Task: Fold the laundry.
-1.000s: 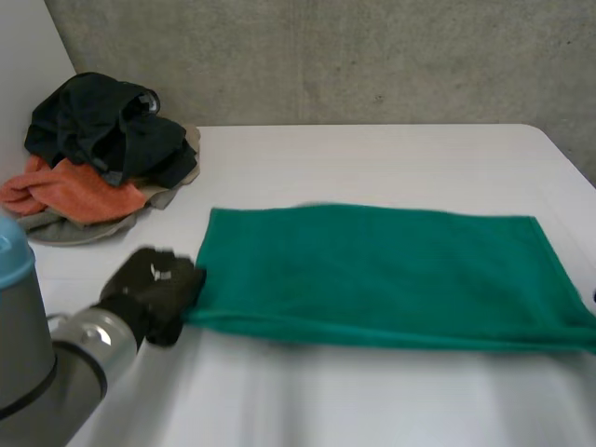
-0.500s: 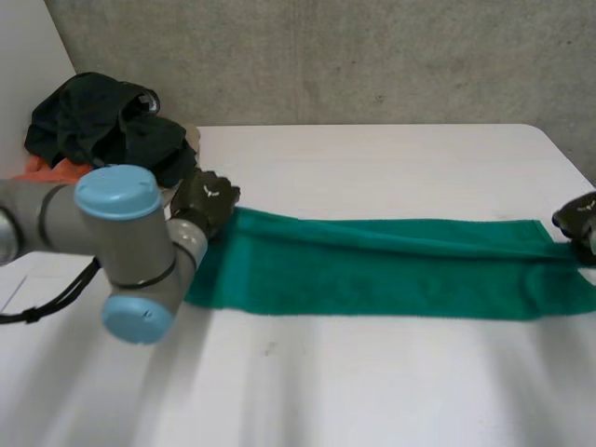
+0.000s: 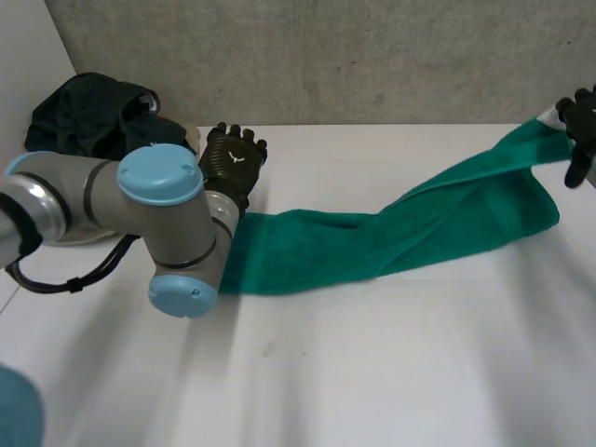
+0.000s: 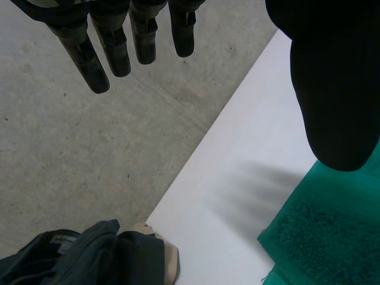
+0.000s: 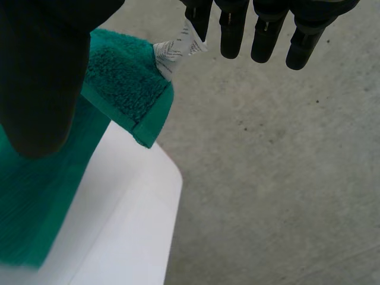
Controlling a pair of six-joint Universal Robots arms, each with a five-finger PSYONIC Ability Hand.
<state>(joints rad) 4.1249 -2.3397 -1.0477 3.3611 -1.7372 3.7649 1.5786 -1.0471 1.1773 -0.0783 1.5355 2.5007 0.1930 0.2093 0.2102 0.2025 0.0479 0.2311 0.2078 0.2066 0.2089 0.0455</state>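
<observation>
Long green terry towel (image 3: 372,237) lies across the white table (image 3: 372,372), w/ its left end flat near the left arm's elbow and its right end slanting up off the surface to the right hand (image 3: 579,126). Right hand pinches that end's corner btwn thumb and straight fingers (image 5: 231,29); a white care label (image 5: 175,50) sticks out at the fingertips, over the table edge. Left hand (image 3: 233,160) is spread wide w/ straight fingers (image 4: 83,53) and nothing in it, hovering over the towel's left end, towel corner just beside the thumb. Pile of dark clothes (image 3: 84,116) sits at the far left corner, against the grey concrete wall (image 3: 326,56).
</observation>
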